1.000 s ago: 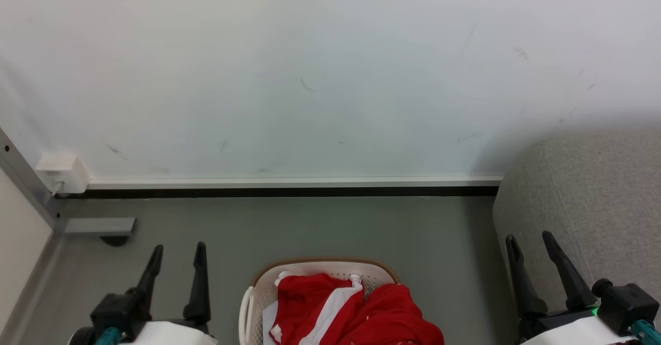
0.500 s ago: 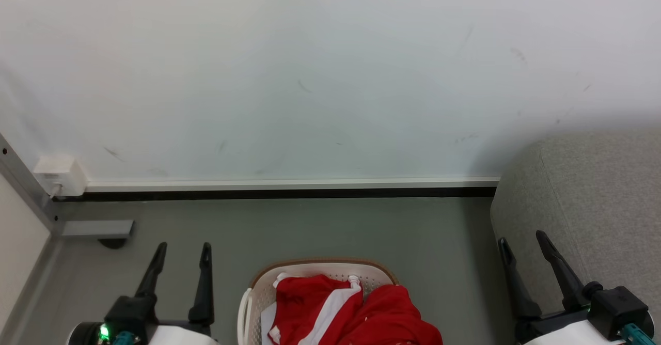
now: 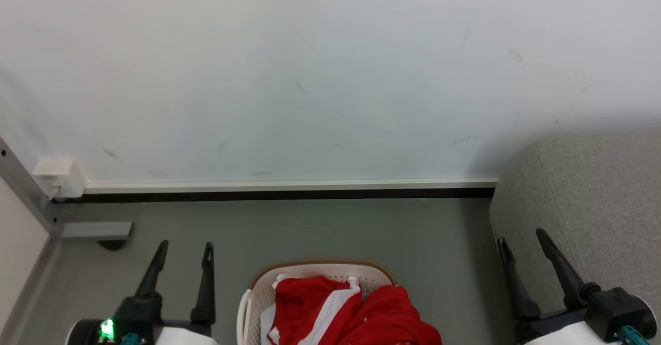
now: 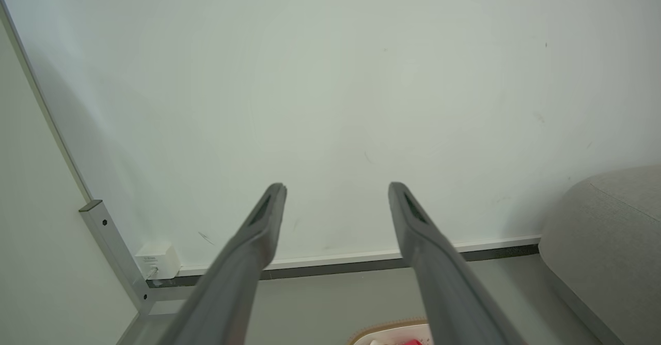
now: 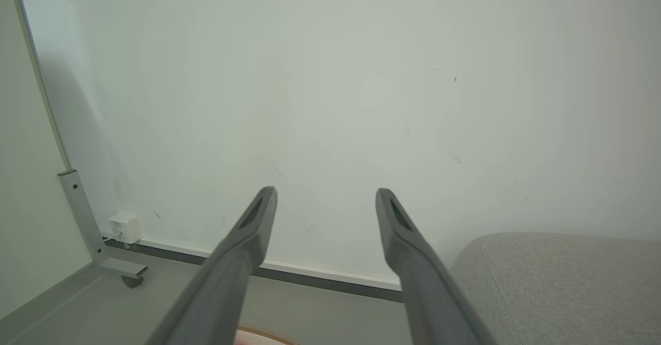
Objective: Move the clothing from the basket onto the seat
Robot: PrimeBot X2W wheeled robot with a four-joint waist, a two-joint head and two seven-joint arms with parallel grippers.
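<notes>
At 6 o'clock the clothing [image 3: 361,309] lies heaped in the basket [image 3: 320,265], flanked at 7 and 5 o'clock by the left gripper [image 3: 186,244] and right gripper [image 3: 520,235], both spread wide and holding nothing, while open grey floor [image 3: 310,226] stretches on to the white wall [image 3: 310,76] at 12 and the seat [image 3: 594,195] rounds off at 3 o'clock.

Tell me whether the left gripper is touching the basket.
Apart. The head view shows bare floor between the open left gripper and the basket.
</notes>
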